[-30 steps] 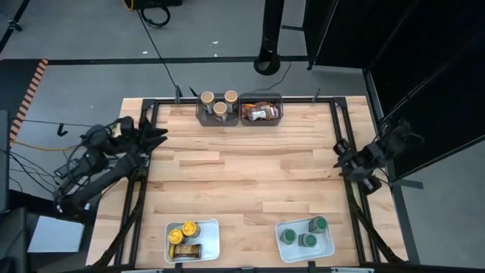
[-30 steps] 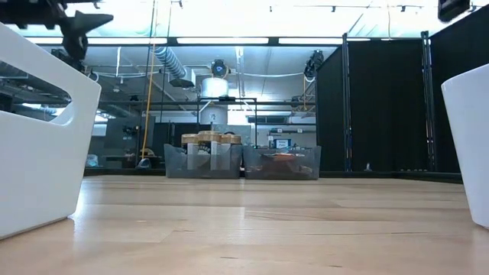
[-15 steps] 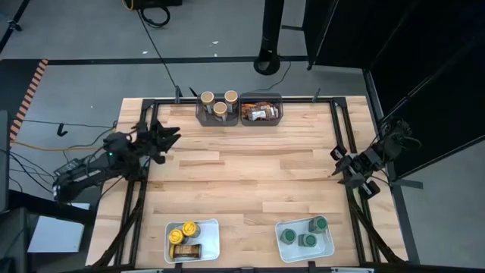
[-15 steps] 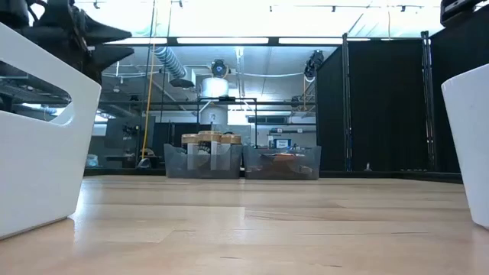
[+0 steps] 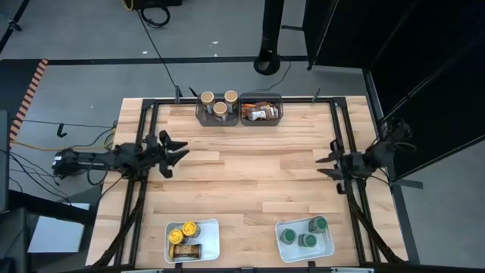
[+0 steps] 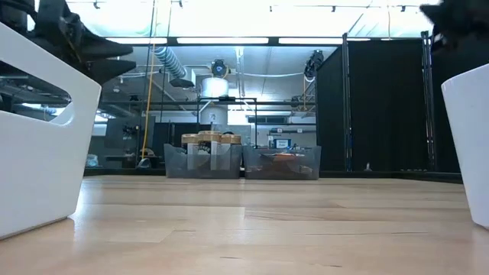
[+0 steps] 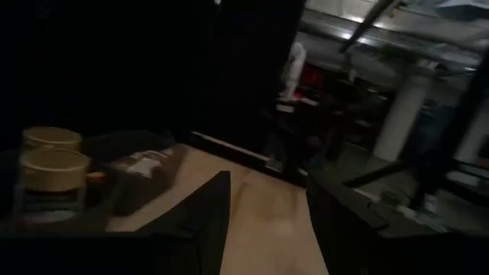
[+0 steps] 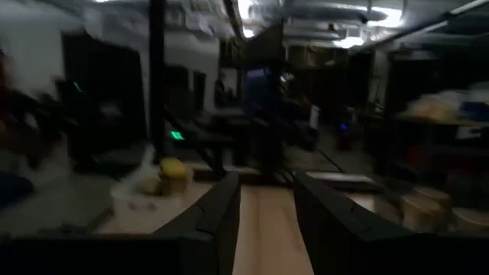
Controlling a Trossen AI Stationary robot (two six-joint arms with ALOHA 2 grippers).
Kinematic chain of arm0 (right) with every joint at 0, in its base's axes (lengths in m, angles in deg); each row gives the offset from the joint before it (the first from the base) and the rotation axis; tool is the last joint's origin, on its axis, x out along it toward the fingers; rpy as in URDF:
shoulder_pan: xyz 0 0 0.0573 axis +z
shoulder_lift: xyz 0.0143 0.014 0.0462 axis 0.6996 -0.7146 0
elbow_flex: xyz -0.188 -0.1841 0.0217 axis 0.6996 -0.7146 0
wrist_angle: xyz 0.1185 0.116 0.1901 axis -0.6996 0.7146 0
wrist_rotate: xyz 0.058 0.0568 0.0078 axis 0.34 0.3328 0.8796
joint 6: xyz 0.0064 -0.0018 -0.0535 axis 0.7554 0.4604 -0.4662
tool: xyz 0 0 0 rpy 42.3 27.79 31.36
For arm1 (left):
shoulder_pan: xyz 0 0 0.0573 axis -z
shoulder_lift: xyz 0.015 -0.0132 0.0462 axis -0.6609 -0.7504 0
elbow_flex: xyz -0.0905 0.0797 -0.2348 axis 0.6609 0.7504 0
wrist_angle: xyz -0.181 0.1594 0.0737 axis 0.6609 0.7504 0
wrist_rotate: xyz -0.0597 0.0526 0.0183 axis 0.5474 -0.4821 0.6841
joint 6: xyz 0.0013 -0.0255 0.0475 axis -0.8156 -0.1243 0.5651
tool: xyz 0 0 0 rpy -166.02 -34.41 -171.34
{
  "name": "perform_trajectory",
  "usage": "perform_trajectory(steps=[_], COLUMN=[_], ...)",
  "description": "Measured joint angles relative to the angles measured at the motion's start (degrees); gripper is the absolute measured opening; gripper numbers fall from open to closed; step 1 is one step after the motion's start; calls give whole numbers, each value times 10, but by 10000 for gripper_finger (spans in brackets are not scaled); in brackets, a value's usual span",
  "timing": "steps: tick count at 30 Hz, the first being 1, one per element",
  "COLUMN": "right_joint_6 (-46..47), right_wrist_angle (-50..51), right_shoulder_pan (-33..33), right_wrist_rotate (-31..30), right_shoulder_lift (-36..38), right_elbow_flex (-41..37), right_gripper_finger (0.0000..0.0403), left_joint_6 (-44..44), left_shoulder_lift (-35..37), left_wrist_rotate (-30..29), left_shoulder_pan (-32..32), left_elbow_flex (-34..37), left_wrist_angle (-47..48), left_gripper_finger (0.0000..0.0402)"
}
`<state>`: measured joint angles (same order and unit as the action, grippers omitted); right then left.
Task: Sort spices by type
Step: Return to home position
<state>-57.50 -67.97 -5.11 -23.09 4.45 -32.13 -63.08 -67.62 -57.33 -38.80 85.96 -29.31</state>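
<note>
Tan-lidded jars (image 5: 217,103) stand in a grey bin (image 5: 200,114) at the table's far edge. Beside it, a second grey bin (image 5: 280,108) holds orange and brown packets (image 5: 261,113). Near the front edge, one white tray (image 5: 213,240) holds yellow-lidded jars (image 5: 184,230) and a brown jar lying on its side. Another white tray (image 5: 327,241) holds green-lidded jars (image 5: 306,232). My left gripper (image 5: 179,152) hovers open over the table's left side, pointing level toward the right. My right gripper (image 5: 324,166) hovers open at the right side, pointing left. Nothing is between either pair of fingers (image 7: 206,221) (image 8: 221,218).
Black frame rails (image 5: 144,189) run along the table's left and right edges under the arms. The wide wooden middle (image 5: 250,174) lies bare between the two grippers. In the low view the two white trays (image 6: 38,130) (image 6: 470,137) flank the picture and the bins (image 6: 241,162) stand far back.
My left gripper has swung from the far left corner toward the near edge and the table's middle, sinking and turning until it points level to the right. My right gripper has moved a little toward the table's left, sunk slightly and rolled. Nothing on the table has moved.
</note>
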Motion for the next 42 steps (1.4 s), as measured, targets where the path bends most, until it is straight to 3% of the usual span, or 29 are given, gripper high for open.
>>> perform_trajectory(steps=[3, 8, 17, 22, 42], right_joint_6=[-1, 85, 63, 59, 59], right_wrist_angle=[1, -1, -1, -1, -2], right_shoulder_pan=[-11, -25, -27, -27, -27], right_wrist_rotate=[-5, -5, -7, -46, -48], right_shoulder_lift=[0, -3, -14, -14, -14], right_elbow_flex=[-24, -74, -74, -74, -74], right_gripper_finger=[132, 132, 132, 132, 132], left_joint_6=[-4, -14, -5, -3, -2], left_shoulder_lift=[2, 2, 2, 2, 2], left_wrist_rotate=[21, 57, 164, 167, 167], left_shoulder_pan=[19, 36, 39, 39, 39], left_elbow_flex=[0, 0, 0, 0, 0], left_wrist_angle=[16, 39, 41, 41, 37], left_gripper_finger=[173, 173, 173, 173, 173])
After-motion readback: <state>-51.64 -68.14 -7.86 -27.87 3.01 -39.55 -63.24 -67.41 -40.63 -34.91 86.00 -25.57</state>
